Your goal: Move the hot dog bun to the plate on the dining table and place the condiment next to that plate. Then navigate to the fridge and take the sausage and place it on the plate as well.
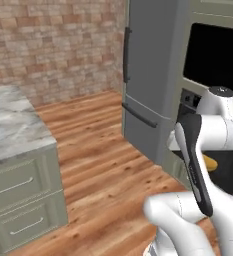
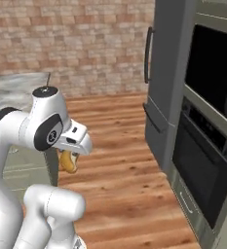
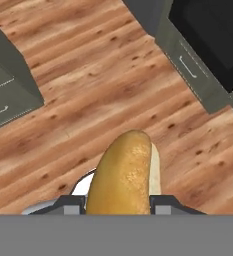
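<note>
hot dog bun (image 3: pixel 122 172): held in the gripper (image 3: pixel 119 202), one dark finger on each side of its near end; it juts out over bare floor, touching nothing else
bun from the sides: a golden stub under the white hand in the right base view (image 2: pixel 68 162); a yellow bit beside the forearm in the left base view (image 1: pixel 209 163)
gripper state: jaws narrowed onto the bun, gripping it
open room: a wide strip of wooden floor (image 1: pixel 103 165) runs between the cabinet block and the appliance wall, nothing lying on it
left edge: marble counter (image 1: pixel 10 122) with a squared corner, over sage-green cabinets (image 1: pixel 23 200) with two drawer fronts and slim bar handles
right edge: fridge (image 1: pixel 150 80), tall, grey-green, doors shut, dark vertical handle; just beside it a built-in oven (image 2: pixel 202 170) with black glass and a drawer below
far edge: brick wall (image 2: pixel 85 44), pale tan and pink
containers: fridge, drawers and oven all closed, contents hidden
textures: bun smooth, oblong, browner on top, paler along one side; floor warm orange planks with dark knots; marble grey-white veined
</note>
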